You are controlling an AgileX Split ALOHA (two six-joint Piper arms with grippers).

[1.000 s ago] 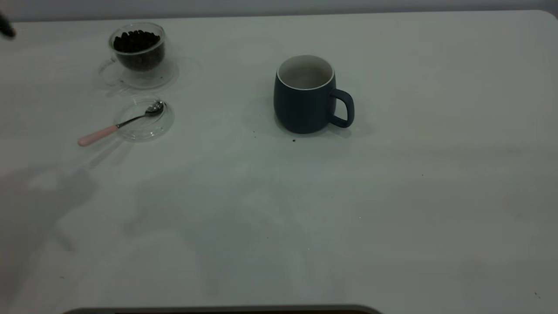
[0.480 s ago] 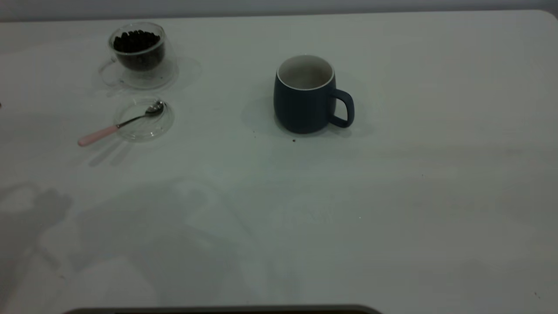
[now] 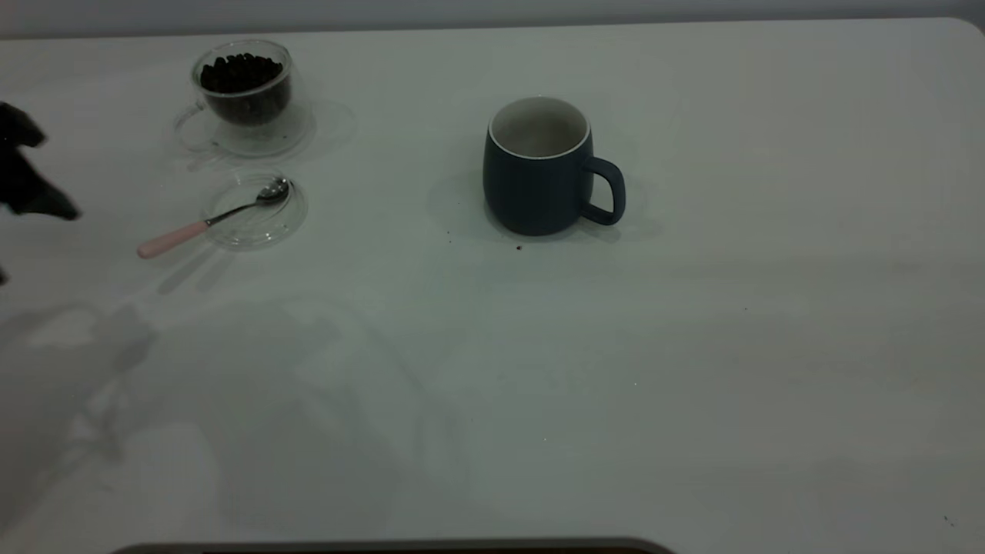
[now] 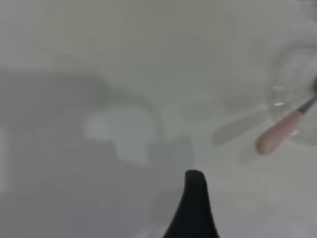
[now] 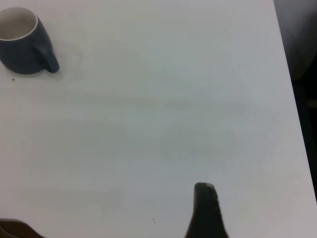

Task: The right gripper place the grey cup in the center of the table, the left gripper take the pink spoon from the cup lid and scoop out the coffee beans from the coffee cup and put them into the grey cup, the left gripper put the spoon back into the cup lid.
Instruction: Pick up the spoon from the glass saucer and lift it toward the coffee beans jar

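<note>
The grey cup [image 3: 539, 173] stands upright near the middle of the table [image 3: 692, 346], handle to the right; it also shows far off in the right wrist view [image 5: 22, 44]. The coffee cup [image 3: 245, 92] holds coffee beans [image 3: 240, 73] at the far left. In front of it the cup lid [image 3: 254, 209] carries the pink spoon [image 3: 202, 225], bowl on the lid, pink handle [image 4: 277, 136] sticking out to the left. My left gripper [image 3: 27, 181] is at the table's left edge, left of the spoon, open and empty; one finger [image 4: 195, 203] shows. My right gripper [image 5: 247, 215] is open and empty, far right of the grey cup.
A few tiny dark specks [image 3: 518, 248] lie in front of the grey cup. The table's right edge [image 5: 292, 99] is near my right gripper. Arm shadows fall on the front left of the table.
My left gripper has come into the exterior view at the left edge, lower and nearer the spoon than a second ago. Its shadow has shifted. The cups, lid and spoon have not moved.
</note>
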